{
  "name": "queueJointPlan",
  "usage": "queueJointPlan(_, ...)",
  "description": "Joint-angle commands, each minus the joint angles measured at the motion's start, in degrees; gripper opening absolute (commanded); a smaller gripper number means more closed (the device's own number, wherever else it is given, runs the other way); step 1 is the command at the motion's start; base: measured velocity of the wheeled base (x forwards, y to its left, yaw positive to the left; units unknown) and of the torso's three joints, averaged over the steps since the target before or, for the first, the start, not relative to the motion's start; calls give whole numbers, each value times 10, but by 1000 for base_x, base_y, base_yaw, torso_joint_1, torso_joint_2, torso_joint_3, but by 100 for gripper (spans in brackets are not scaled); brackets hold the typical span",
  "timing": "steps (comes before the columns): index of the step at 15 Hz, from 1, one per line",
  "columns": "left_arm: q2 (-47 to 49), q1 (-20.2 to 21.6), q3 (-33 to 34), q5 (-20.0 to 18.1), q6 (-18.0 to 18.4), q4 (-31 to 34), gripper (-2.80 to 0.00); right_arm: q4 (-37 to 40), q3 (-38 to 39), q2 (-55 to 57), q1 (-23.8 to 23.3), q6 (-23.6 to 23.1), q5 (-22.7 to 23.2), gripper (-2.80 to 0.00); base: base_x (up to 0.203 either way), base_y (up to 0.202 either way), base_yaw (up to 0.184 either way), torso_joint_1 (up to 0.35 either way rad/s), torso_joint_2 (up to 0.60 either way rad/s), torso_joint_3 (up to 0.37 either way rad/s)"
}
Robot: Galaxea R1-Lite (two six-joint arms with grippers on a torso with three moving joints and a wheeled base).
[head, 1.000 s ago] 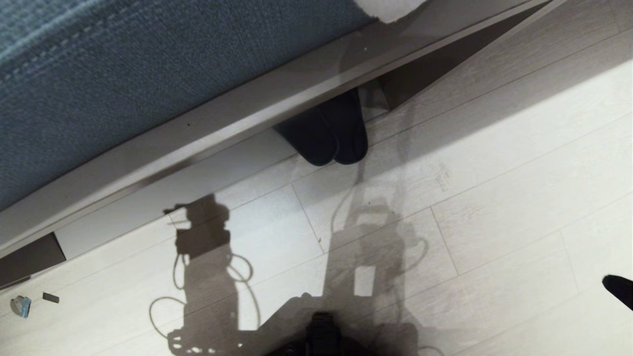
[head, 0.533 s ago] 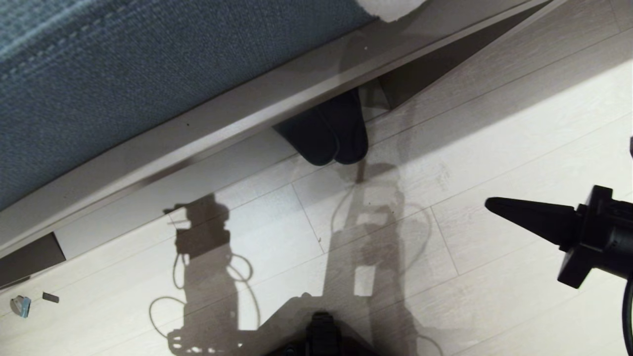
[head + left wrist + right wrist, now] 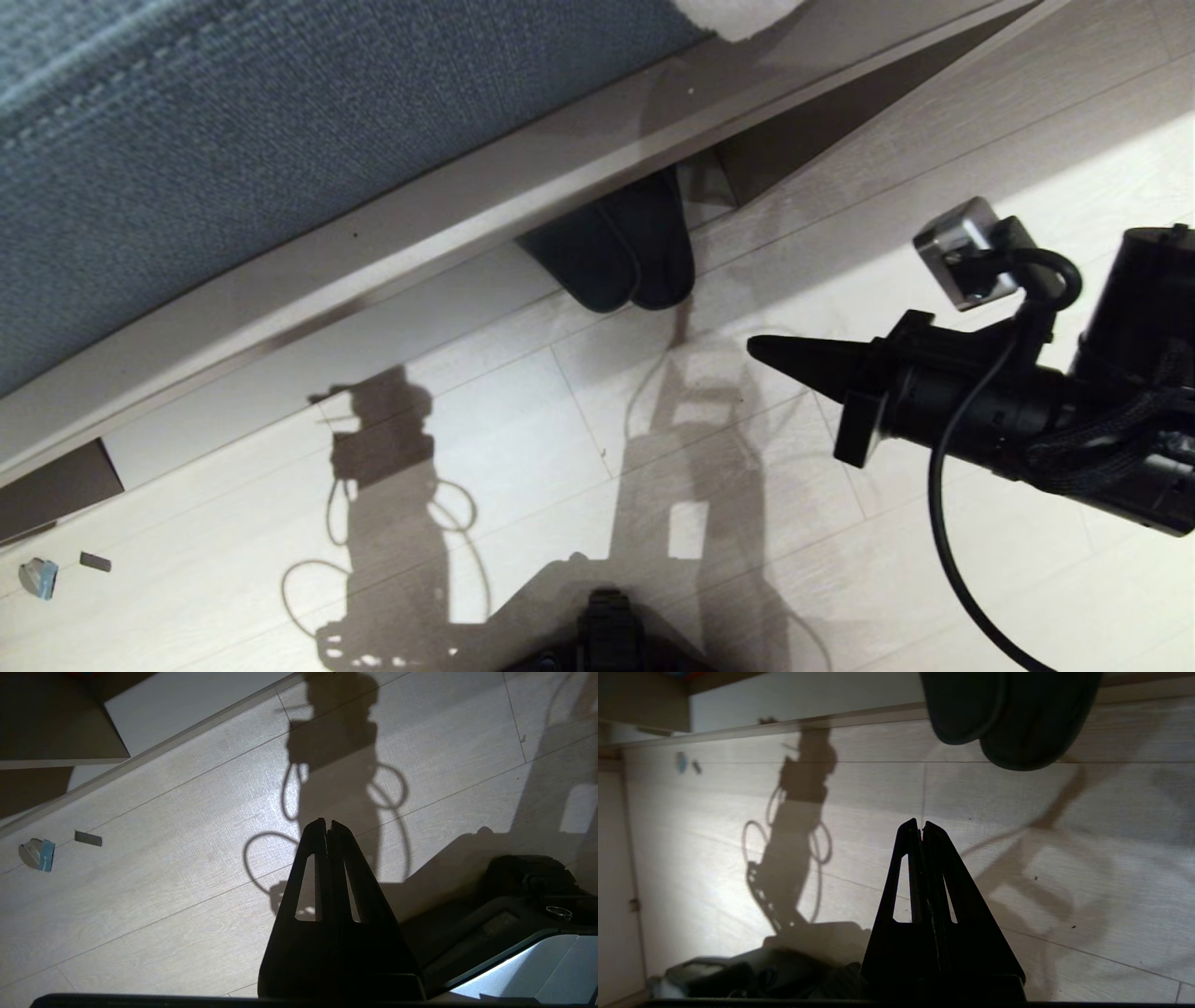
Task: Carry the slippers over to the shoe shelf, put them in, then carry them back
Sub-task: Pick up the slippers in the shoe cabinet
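Observation:
The slippers [image 3: 621,252], dark and rounded, lie side by side on the pale floor. Their far halves are tucked into the shoe shelf [image 3: 695,187], a narrow opening under the taupe bench ledge. They stick out toward me and also show in the right wrist view as slippers [image 3: 1008,714]. My right gripper [image 3: 752,347] reaches in from the right, shut and empty, its tip over the floor a short way to the right of the slippers and apart from them. In its own view the right gripper [image 3: 921,828] points at bare floor. My left gripper [image 3: 327,823] is shut and empty, parked over the floor.
A blue cushion [image 3: 280,121] covers the bench top. A white board shows inside the open shelf left of the slippers, and a wider dark opening [image 3: 822,112] lies to their right. Two small scraps [image 3: 37,577] lie on the floor at left. My base [image 3: 607,635] is below.
My right arm has swung into the head view from the right edge, and its shut tip has moved left toward the slippers. The slippers and the left arm have not moved.

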Motion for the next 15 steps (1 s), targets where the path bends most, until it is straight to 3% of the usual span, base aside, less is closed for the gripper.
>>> queueJointPlan(1, 0, 0, 0, 0, 0, 0, -280, -4, -21, 46, 26, 1, -47, -280, 0, 0, 0, 0, 0, 0)
queueJointPlan(3, 0, 0, 0, 0, 0, 0, -280, -16, -42, 78, 44, 3, -120, -280, 0, 0, 0, 0, 0, 0)
queueJointPlan(4, 0, 0, 0, 0, 0, 0, -280, -37, -51, 99, 47, 3, -141, 0, 0, 0, 0, 0, 0, 0)
queueJointPlan(6, 0, 0, 0, 1, 0, 0, -280, -93, -69, 136, 51, -1, -155, 0, 0, 0, 0, 0, 0, 0)
queueJointPlan(15, 0, 0, 0, 0, 2, 0, -280, -137, -248, 286, 49, -81, -192, 0, 0, 0, 0, 0, 0, 0)
